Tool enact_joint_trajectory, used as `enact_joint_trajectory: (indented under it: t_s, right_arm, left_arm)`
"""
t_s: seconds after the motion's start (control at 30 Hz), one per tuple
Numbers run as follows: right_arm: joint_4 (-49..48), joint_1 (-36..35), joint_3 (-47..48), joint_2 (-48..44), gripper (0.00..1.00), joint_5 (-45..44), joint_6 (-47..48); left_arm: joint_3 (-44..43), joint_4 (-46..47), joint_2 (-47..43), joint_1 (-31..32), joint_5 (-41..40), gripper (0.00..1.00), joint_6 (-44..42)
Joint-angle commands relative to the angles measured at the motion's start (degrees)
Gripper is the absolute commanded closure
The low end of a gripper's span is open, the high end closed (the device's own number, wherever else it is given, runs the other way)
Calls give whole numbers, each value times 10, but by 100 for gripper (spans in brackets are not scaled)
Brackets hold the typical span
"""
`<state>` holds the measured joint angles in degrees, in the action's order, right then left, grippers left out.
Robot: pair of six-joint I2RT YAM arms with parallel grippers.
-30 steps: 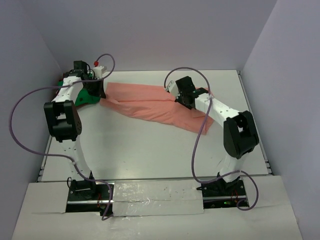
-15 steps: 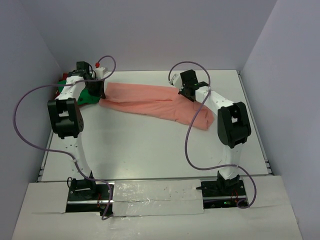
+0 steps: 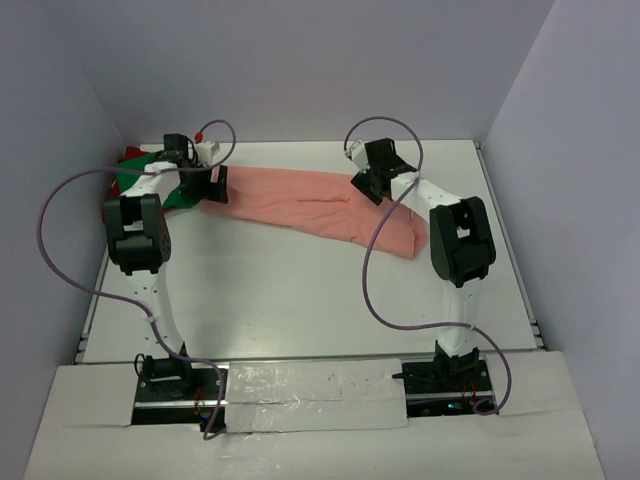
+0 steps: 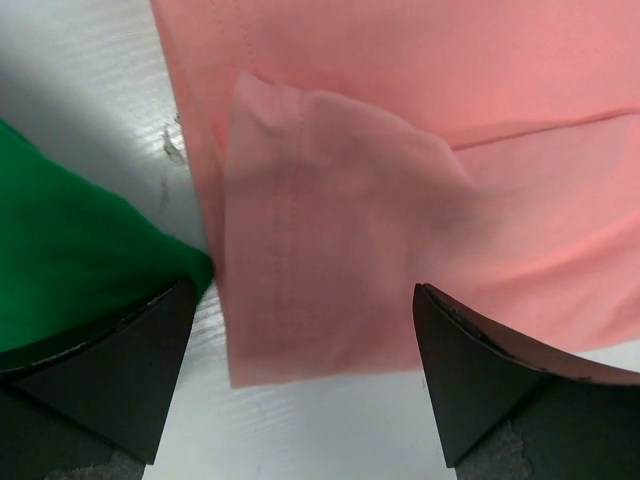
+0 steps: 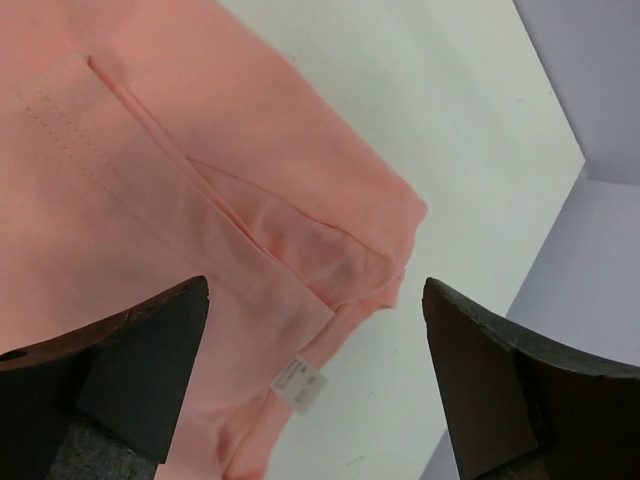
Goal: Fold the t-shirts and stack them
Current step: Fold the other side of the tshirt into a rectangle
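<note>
While left tool [image 4: 300, 300], right tool [image 5: 315, 290] gape empty over pink shirt [image 3: 310, 200], only right wrist shows label [image 5: 300, 382].

Top view looks down — wrist views close above pink shirt [image 3: 300, 200].

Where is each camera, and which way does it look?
Top: above and behind, looking down on table; left arm and right arm show.
Left wrist: on the left arm, looking down past open left gripper at pink shirt and green shirt.
Right wrist: likewise, past open right gripper at pink shirt's corner, tag.
All share the pink shirt.
</note>
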<state>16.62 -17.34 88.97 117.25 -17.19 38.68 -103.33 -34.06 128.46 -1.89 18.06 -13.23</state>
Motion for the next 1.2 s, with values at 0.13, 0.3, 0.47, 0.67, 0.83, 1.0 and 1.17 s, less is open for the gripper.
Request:
enact_joint_trajectory:
  t_s: [0.13, 0.3, 0.47, 0.67, 0.83, 1.0, 1.17]
  right_arm:
    - [-121, -6, -127, -165, 17, 7, -69]
    - [-94, -8, -175, -269, 81, 43, -126]
    - [-30, -9, -192, -331, 100, 89, -163]
    - [21, -9, -218, -374, 100, 117, -176]
    - [45, -9, -241, -430, 100, 117, -184]
    - [64, -9, -257, -474, 100, 118, -190]
    - [82, -8, -261, -515, 100, 110, -192]
  left_arm:
    - [179, 255, -185, 15, -99, 1, 57]
    - [246, 327, -263, 59, -140, 3, 56]
    - [264, 359, -302, 74, -124, 32, 75]
    - [216, 322, -250, 80, -86, 100, 79]
    - [186, 313, -194, 81, -79, 100, 65]
    - [151, 306, -137, 83, -80, 100, 53]
    - [94, 242, -67, 83, -91, 100, 44]
